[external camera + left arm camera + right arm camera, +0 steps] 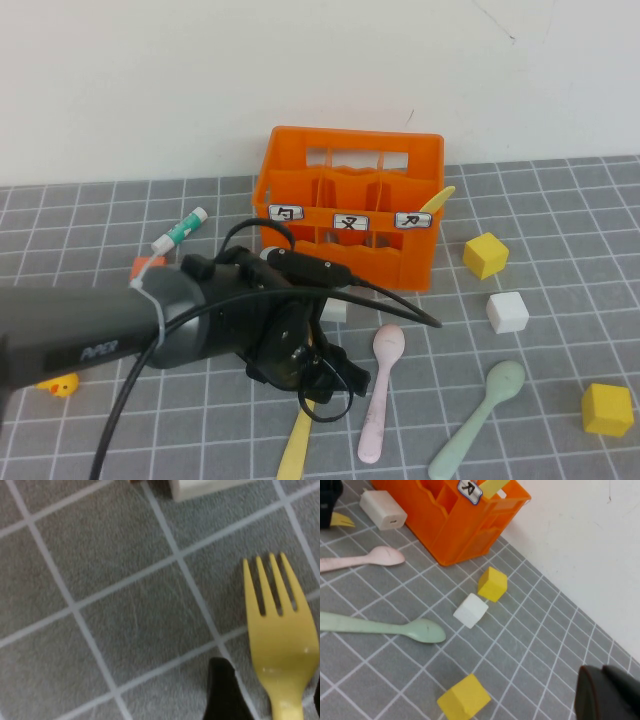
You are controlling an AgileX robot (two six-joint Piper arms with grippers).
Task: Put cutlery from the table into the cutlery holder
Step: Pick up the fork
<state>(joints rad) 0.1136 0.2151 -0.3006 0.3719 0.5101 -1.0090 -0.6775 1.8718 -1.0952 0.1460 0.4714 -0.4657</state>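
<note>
Left gripper over fork, tines wrist-only

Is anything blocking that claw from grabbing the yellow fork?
Nothing visible does. The left gripper hangs open right over the yellow fork on the table. The right gripper is shut, away beside the cubes.

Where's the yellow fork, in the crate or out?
Out: the fork lies flat on the table, between the open left gripper fingers.
</note>
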